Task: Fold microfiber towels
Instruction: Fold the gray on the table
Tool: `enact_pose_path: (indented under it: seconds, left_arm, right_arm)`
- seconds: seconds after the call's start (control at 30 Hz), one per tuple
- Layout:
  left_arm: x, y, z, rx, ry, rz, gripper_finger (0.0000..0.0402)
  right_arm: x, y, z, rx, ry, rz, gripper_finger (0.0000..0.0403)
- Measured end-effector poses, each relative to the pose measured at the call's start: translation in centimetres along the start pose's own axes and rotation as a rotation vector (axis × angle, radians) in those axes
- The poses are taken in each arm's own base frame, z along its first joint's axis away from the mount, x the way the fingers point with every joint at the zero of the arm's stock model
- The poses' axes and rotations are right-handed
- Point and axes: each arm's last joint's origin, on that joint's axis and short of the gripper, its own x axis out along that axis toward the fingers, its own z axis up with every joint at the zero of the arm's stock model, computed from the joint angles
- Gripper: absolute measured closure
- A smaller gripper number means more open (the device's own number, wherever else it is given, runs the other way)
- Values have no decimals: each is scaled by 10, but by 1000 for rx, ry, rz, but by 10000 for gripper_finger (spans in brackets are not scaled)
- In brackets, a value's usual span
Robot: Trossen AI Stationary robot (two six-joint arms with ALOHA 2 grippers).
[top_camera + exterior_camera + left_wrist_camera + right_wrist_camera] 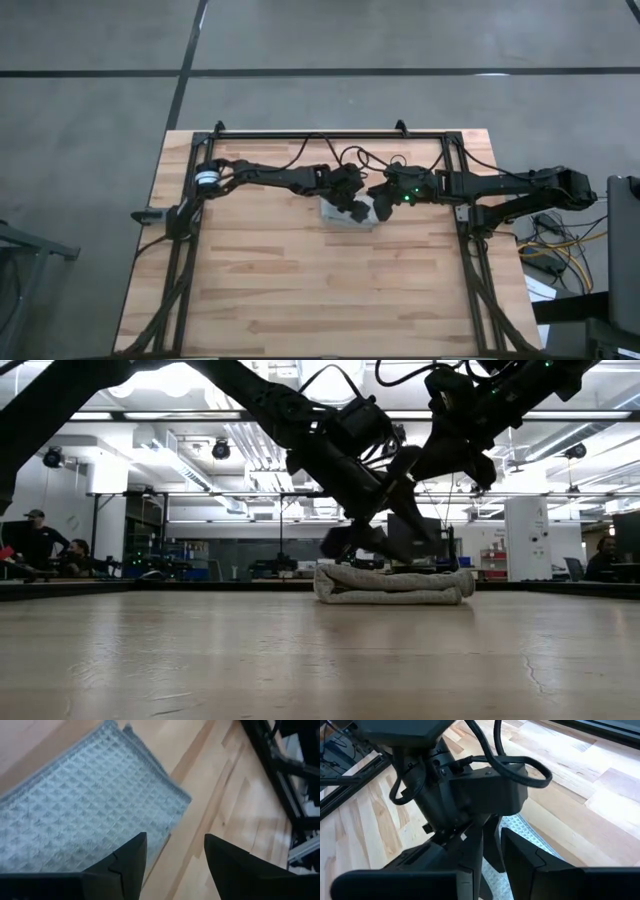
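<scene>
The light grey-blue microfiber towel [340,214] lies folded into a small thick bundle on the middle of the table; in the low view [392,584] its stacked layers rest flat on the wood. My left gripper [174,860] is open just above the towel's right edge, one finger over the cloth and one over bare wood. It also shows in the low view [365,545], close above the bundle. My right gripper [492,860] is nearly closed, higher up and to the right of the towel [522,827], facing my left gripper.
The black frame rails [465,210] run along the table's left, right and far sides. Bare wood [320,290] stretches from the towel to the near edge. People [35,540] sit in the room behind the table.
</scene>
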Motion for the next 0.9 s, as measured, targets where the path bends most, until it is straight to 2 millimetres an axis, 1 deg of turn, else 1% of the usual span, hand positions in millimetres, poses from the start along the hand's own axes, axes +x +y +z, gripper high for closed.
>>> enact_pose_path:
  seconds: [0.13,0.27,0.47,0.6,0.73,0.9]
  left_arm:
    - [-9,6,3,-6,42,26,200]
    - [-27,9,4,-21,78,92,202]
    - [-61,5,7,-22,24,252,202]
    - [-78,3,4,-58,7,360,202]
    - [-84,7,-3,-104,68,428,202]
    - [-82,16,-13,-149,143,501,202]
  right_arm:
    - [0,0,0,-3,0,0,335]
    - [0,-1,-1,-5,8,-6,335]
    - [0,-2,-2,-8,21,-15,335]
    - [0,-2,-2,-8,22,-16,335]
    - [0,-2,-2,-8,22,-15,335]
    - [0,-2,-2,-8,21,-15,335]
